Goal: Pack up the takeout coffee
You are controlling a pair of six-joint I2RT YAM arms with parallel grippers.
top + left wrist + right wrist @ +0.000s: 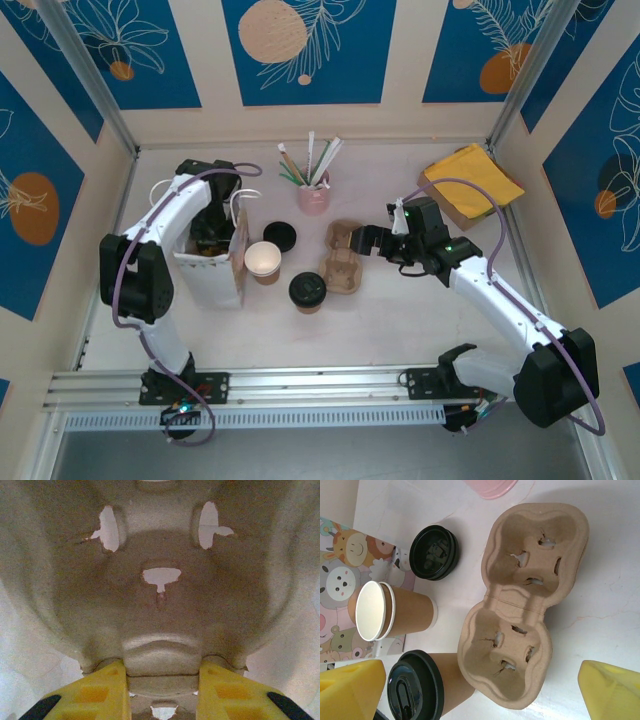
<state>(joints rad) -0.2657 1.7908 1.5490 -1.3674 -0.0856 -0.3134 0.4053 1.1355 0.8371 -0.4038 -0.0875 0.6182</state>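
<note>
Top view: the left arm's end sat inside a white paper bag (215, 275), standing at table left. The left wrist view gave the grip itself: left gripper (161, 669) with its yellow fingers (102, 690) closed partway on the middle ridge between the two wells of a held pulp tray (160, 605), white all round it.

Right wrist view: right gripper (480, 692) spread fully wide, holding nothing, hovering over the table carrier (520, 600), a two-cup pulp one, both wells bare. That close view also showed cartoon animals printed on the bag.

The takeout coffee (307, 290) stood upright on the table, lid on, just left of the table carrier and right of the bag, touched by neither gripper.

Counts: three brown cups, one lidded and two nested open cups (395, 612); two black lids, one fitted and one loose lid (434, 552); two pulp carriers; one bag; one pink cup (313, 195) of stirrers; one yellow cloth (472, 175).
</note>
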